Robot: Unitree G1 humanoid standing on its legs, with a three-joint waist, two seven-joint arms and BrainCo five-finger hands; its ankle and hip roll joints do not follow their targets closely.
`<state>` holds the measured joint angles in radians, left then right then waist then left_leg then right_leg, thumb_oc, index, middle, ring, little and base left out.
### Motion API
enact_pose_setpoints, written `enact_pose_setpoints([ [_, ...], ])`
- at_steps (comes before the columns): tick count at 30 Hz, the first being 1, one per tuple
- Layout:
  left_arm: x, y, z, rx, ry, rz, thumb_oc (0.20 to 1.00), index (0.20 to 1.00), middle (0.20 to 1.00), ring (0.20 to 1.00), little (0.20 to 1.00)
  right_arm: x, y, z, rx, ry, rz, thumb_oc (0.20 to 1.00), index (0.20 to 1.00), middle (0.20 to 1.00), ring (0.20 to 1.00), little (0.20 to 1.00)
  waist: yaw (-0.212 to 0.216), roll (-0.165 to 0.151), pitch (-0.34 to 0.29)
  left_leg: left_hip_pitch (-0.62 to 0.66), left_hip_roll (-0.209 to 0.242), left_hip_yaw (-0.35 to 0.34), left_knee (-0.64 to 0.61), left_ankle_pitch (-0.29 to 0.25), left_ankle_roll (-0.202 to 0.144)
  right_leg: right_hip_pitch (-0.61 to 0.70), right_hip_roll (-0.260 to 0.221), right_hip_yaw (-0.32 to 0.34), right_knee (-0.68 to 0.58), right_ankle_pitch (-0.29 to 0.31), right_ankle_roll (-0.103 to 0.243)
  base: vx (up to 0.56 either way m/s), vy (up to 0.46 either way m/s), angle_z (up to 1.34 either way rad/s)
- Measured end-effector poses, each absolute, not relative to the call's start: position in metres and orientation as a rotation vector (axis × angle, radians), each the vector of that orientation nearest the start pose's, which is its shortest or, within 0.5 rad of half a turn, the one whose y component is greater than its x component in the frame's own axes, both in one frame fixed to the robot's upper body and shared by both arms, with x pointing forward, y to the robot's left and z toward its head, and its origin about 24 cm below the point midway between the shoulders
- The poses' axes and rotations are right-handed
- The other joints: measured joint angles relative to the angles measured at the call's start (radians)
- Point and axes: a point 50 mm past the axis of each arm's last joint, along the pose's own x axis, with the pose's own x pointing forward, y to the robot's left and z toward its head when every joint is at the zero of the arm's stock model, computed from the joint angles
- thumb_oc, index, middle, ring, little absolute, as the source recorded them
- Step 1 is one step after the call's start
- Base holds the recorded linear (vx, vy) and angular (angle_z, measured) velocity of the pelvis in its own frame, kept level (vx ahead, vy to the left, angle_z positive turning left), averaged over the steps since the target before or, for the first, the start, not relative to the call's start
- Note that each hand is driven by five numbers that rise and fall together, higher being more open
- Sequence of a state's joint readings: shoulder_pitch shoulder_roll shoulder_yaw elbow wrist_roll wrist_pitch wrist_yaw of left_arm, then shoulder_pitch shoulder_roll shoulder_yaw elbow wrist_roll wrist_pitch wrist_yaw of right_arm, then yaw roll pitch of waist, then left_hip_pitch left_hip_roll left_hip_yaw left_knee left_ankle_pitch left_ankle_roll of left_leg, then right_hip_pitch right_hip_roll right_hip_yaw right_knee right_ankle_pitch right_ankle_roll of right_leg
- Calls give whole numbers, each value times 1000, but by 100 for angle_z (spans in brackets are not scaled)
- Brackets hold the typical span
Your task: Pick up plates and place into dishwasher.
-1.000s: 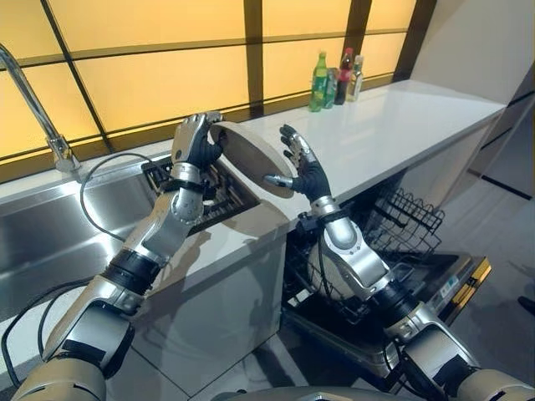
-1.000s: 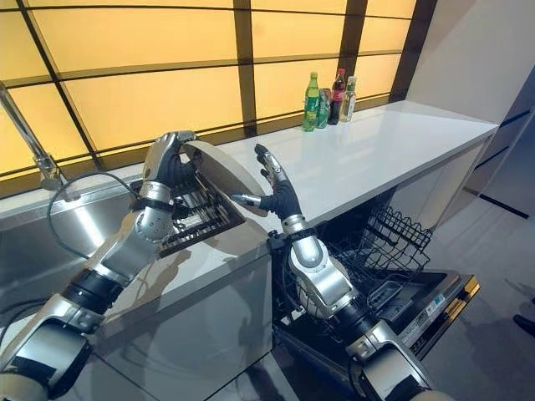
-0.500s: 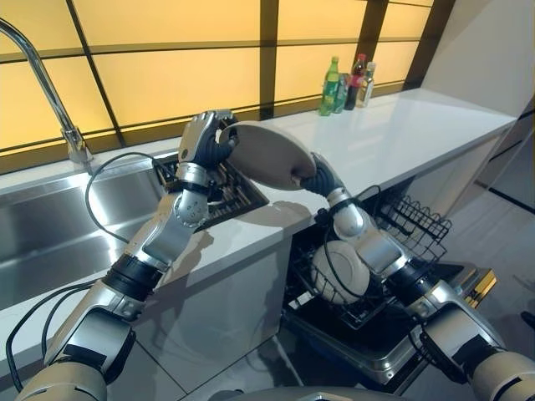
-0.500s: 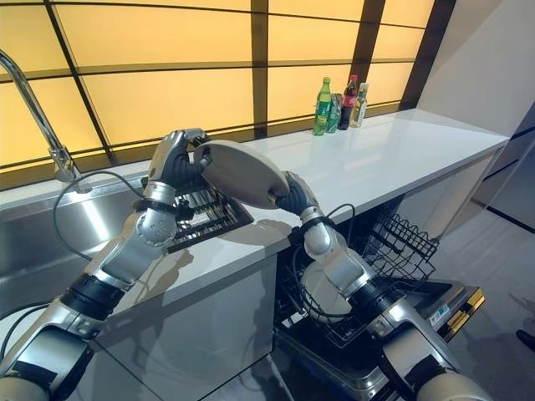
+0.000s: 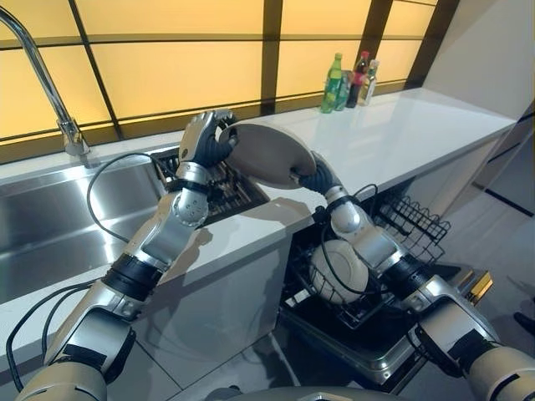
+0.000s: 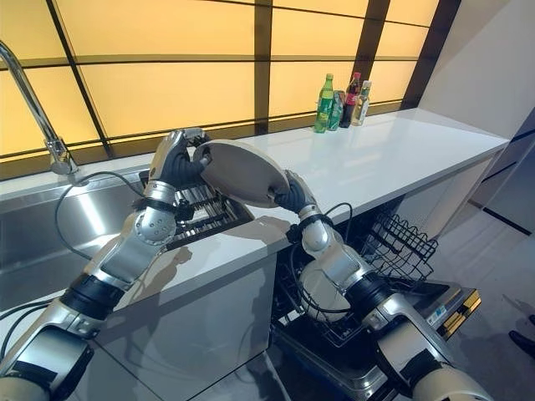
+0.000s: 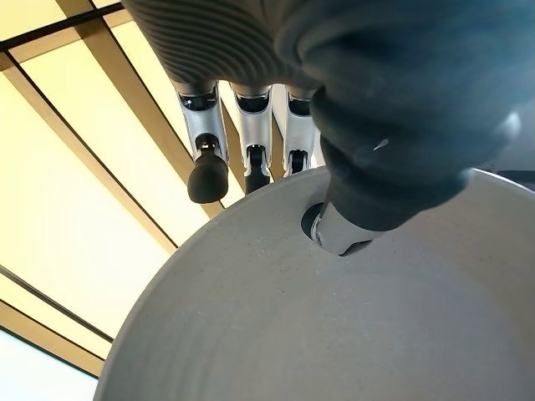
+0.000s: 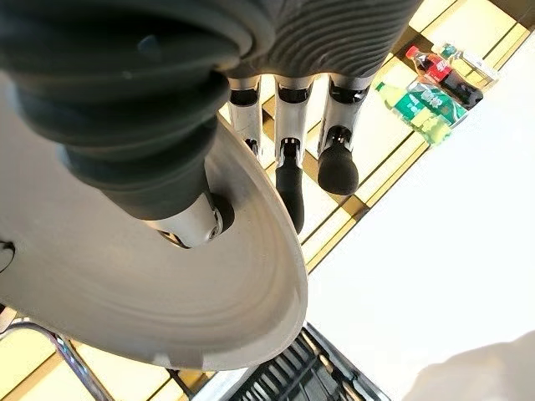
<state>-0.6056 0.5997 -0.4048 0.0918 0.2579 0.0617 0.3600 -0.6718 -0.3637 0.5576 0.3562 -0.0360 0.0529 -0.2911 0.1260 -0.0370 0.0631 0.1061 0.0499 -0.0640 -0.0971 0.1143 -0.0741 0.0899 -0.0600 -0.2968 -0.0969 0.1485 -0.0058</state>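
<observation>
Above the counter [image 5: 401,142], both hands pinch the plate [image 5: 267,154].

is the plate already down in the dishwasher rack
No, the plate is up above the counter edge, with the left hand gripping one side and the right hand at the other.

No text, number or sign is showing clearly enough to be read. The bottles [image 5: 346,80] standing at the far right of the desk [image 5: 401,125] are wearing coloured labels, but the print on them is too blurred to make out. A small panel [image 6: 436,312] on the front edge of the open dishwasher door [image 6: 418,322] is showing marks, also not readable.
</observation>
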Motion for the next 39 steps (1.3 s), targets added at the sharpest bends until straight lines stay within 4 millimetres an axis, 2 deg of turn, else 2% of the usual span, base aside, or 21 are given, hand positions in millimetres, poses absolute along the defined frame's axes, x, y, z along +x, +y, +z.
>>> enact_pose_setpoints([
  [4, 330, 153, 191, 846, -560, 19, 1000, 1000, 1000, 1000, 1000, 349, -97, 127, -607, -306, 182, 200, 200, 200, 200, 200, -2, 8, 5, -1, 0, 0, 0, 0, 0, 0, 0, 0, 0, 0, 0, 0, 0, 0],
  [7, 329, 149, 191, 841, -565, -59, 1000, 1000, 1000, 1000, 1000, 351, -112, 134, -622, -320, 138, 200, 200, 200, 200, 200, -4, 16, 12, -1, -1, 0, 0, 0, 0, -1, -1, 0, 0, 0, 0, 0, 0, 0],
  [10, 324, 143, 190, 766, -548, -169, 1000, 1000, 1000, 1000, 1000, 352, -130, 145, -670, -353, 102, 200, 200, 200, 200, 200, -12, 20, 15, -3, 0, 3, 0, 0, 0, -5, 0, 2, 0, 0, 0, 0, 0, 0],
  [13, 314, 137, 183, 632, -514, -296, 1000, 1000, 1000, 1000, 1000, 352, -164, 153, -745, -354, 28, 200, 200, 200, 200, 200, -28, 17, 17, -2, -1, 7, 0, 0, 0, -5, -1, 6, 0, -1, 3, 16, -28, -4],
  [17, 296, 134, 159, 488, -419, -456, 1000, 1000, 1000, 1000, 1000, 350, -228, 162, -799, -287, -168, 200, 200, 200, 200, 200, -36, 16, 27, 4, 0, 19, 0, -1, 1, -6, 2, 19, 0, -1, 4, 6, -42, -9],
  [20, 287, 136, 140, 417, -338, -533, 1000, 1000, 1000, 1000, 1000, 345, -259, 166, -860, -240, -248, 200, 200, 200, 200, 200, -44, 13, 35, 7, 5, 31, 0, -2, 0, -9, 7, 30, 0, 0, 5, 6, -56, -12],
  [24, 278, 138, 127, 320, -270, -624, 1000, 1000, 1000, 1000, 1000, 343, -283, 162, -913, -160, -303, 200, 200, 200, 200, 200, -61, 13, 42, 8, 7, 37, -1, -2, 0, -14, 9, 39, 0, 0, 5, 13, -53, -9],
  [29, 268, 145, 121, 258, -228, -697, 1000, 1000, 1000, 1000, 1000, 339, -308, 144, -948, -13, -363, 200, 200, 200, 200, 200, -58, 7, 58, 1, 5, 38, -1, -2, 0, -26, 7, 43, 0, 1, 7, 0, -62, -8],
  [35, 256, 152, 106, 149, -178, -678, 1000, 1000, 1000, 1000, 1000, 333, -330, 119, -958, 193, -358, 200, 200, 200, 200, 200, -55, 10, 61, -9, 5, 38, -1, -2, 0, -33, 7, 43, 0, 1, 7, -9, -63, 2],
  [39, 255, 154, 111, 130, -246, -623, 1000, 1000, 1000, 1000, 1000, 328, -341, 105, -957, 308, -351, 200, 200, 200, 200, 200, -43, 20, 68, -29, 5, 38, -1, -1, 1, -47, 7, 42, 0, 6, 14, -141, -77, 1],
])
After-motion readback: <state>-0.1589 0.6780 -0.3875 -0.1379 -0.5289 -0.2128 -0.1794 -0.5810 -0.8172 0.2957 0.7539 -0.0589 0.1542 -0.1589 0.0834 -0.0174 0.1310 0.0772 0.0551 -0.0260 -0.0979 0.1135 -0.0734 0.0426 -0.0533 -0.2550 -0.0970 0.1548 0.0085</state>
